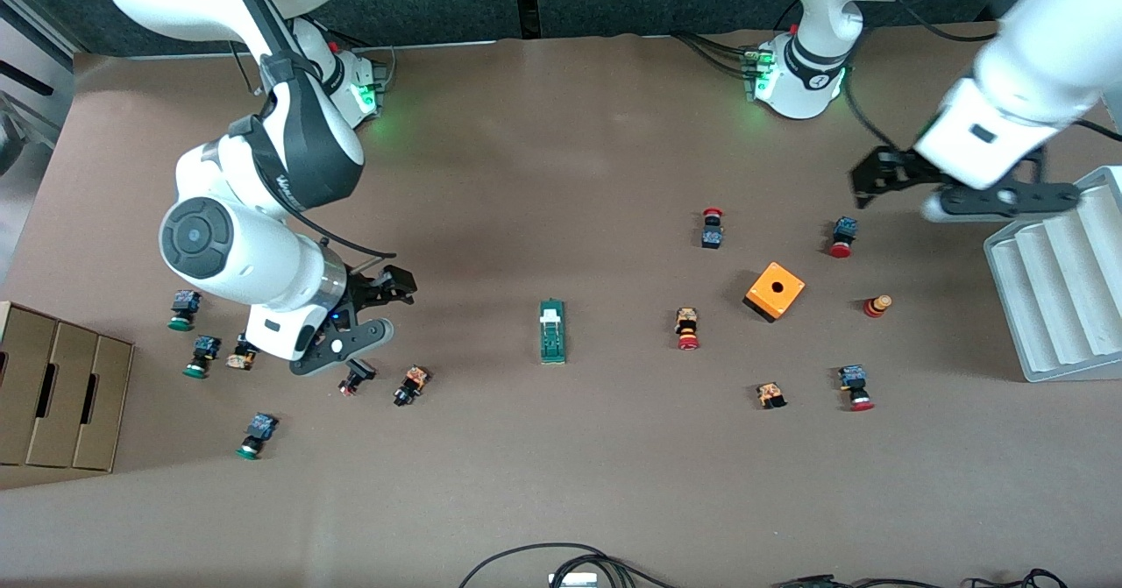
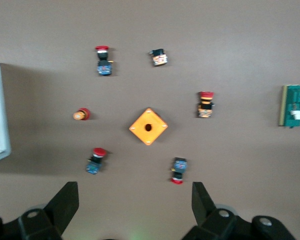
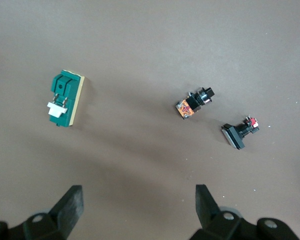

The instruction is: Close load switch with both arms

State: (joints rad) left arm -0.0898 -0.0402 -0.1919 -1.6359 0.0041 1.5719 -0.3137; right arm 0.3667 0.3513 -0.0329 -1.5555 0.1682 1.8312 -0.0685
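The load switch, a narrow dark-green block with a white handle piece, lies on the brown table near its middle. It also shows in the right wrist view and at the edge of the left wrist view. My right gripper is open and empty in the air, over the table between the switch and the right arm's end, apart from the switch; its fingers stand wide. My left gripper is open and empty, high over the left arm's end of the table; its fingers stand wide.
An orange cube box with a hole sits toward the left arm's end among several red-capped push buttons. Green-capped and black buttons lie near the right gripper. A grey ridged tray and cardboard boxes stand at the table's two ends.
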